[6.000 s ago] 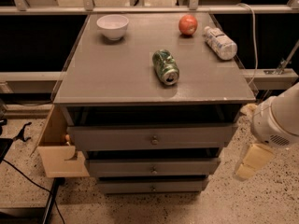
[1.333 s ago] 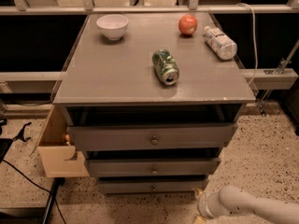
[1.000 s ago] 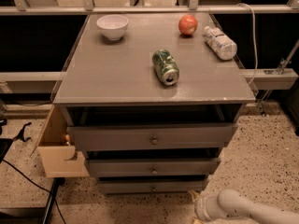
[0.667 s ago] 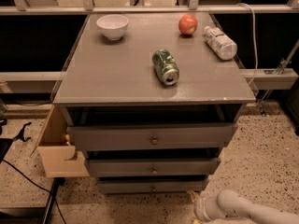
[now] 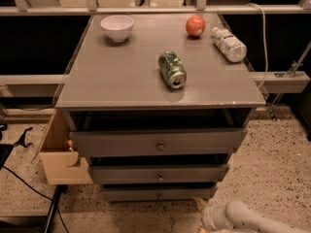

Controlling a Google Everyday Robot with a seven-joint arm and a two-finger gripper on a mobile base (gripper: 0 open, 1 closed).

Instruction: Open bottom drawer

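The grey cabinet has three drawer fronts. The bottom drawer is the lowest and narrowest, with a small round knob, and sits close to the floor. The middle drawer and top drawer stand above it. My gripper is low at the bottom right, just right of the bottom drawer's front and near the floor. The white arm runs off to the bottom right.
On the cabinet top are a white bowl, a red apple, a plastic bottle lying down and a green can on its side. A cardboard box stands at the cabinet's left. Cables lie on the floor at left.
The arm has dropped from beside the cabinet's right side to floor level, then crept slightly left toward the bottom drawer. The drawers have not moved.
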